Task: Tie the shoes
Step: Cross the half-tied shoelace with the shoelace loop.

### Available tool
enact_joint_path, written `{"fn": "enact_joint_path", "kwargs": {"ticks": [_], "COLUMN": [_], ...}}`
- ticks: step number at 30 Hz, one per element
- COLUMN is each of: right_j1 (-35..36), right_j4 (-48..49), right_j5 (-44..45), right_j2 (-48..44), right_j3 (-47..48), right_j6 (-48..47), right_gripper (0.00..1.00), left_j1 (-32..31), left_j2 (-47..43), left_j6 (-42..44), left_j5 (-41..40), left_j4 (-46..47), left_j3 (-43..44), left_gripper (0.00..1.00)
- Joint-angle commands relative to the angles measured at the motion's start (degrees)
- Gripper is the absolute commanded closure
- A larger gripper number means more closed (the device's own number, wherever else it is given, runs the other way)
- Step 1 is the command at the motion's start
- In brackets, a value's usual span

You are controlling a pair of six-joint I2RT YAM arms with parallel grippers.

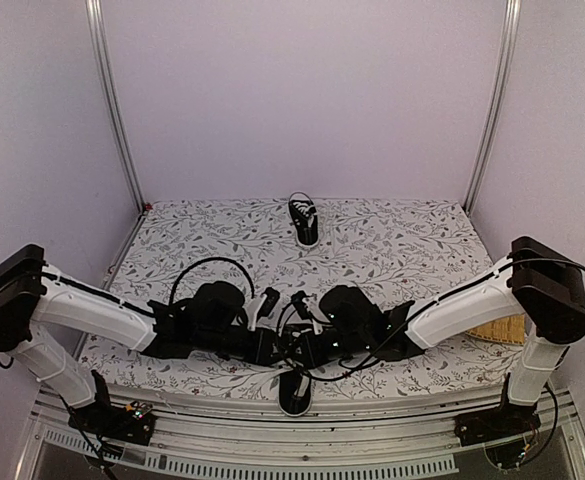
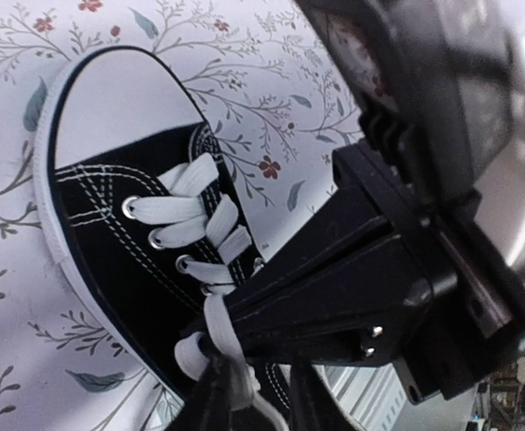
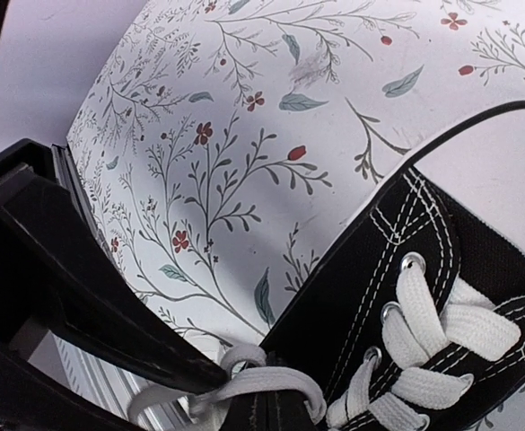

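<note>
At the near edge of the tabletop [image 1: 392,240], seen from above, the left arm [image 1: 92,310] and right arm [image 1: 452,305] meet tip to tip over the near shoe [image 1: 294,395], hiding most of it. The far shoe [image 1: 304,222] stands alone at the far middle, well apart from both arms.

From the left wrist, the near shoe's toe cap [image 2: 118,99] and crossed laces [image 2: 190,211] fill the left of the view. A loose strand [image 2: 215,337] runs from the last eyelets down between the left fingers [image 2: 210,406]. These stand a little apart with the strand lying in the gap, and I cannot tell whether either pad presses on it. The right arm's black wrist crowds the right side.

From the right wrist, the right fingers [image 3: 262,415] are pressed together at the bottom of the view. They look clamped on a loop of lace [image 3: 253,382] that curls just beside the shoe's top eyelets.

The step in hand looks like working the knot on the near shoe, with one end pinned by the right side and the other loose at the left. The next move probably calls for a fresh, firm pinch by the left fingers. The right side would need to hold its loop taut without dragging the light shoe. The far shoe looks not yet attended to.
</note>
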Motion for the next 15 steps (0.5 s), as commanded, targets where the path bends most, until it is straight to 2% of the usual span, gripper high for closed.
{"fn": "enact_joint_path", "kwargs": {"ticks": [1, 4, 7, 10, 15], "right_j1": [0.14, 0.14, 0.13, 0.11, 0.12], "right_j4": [2.18, 2.18, 2.11, 2.17, 2.04], "right_j5": [1.58, 1.58, 1.49, 1.57, 1.58], "right_j2": [-0.71, -0.67, -0.58, -0.60, -0.73], "right_j3": [-1.25, -1.62, -1.68, -1.74, -1.78], "right_j6": [0.68, 0.77, 0.80, 1.04, 1.25], "right_gripper": [0.98, 0.98, 0.98, 0.98, 0.98], "left_j1": [-0.45, 0.49, 2.10, 3.55, 4.92], "left_j2": [-6.21, -9.36, -10.49, -8.98, -4.17], "left_j6": [1.31, 1.96, 1.69, 1.44, 0.53], "left_j5": [-6.56, -9.70, -9.72, -8.75, -5.79], "left_j4": [-3.78, -6.73, -8.01, -10.05, -10.63], "left_j3": [0.18, -0.09, -0.92, -0.60, 0.56], "left_gripper": [0.71, 0.59, 0.55, 0.55, 0.62]}}
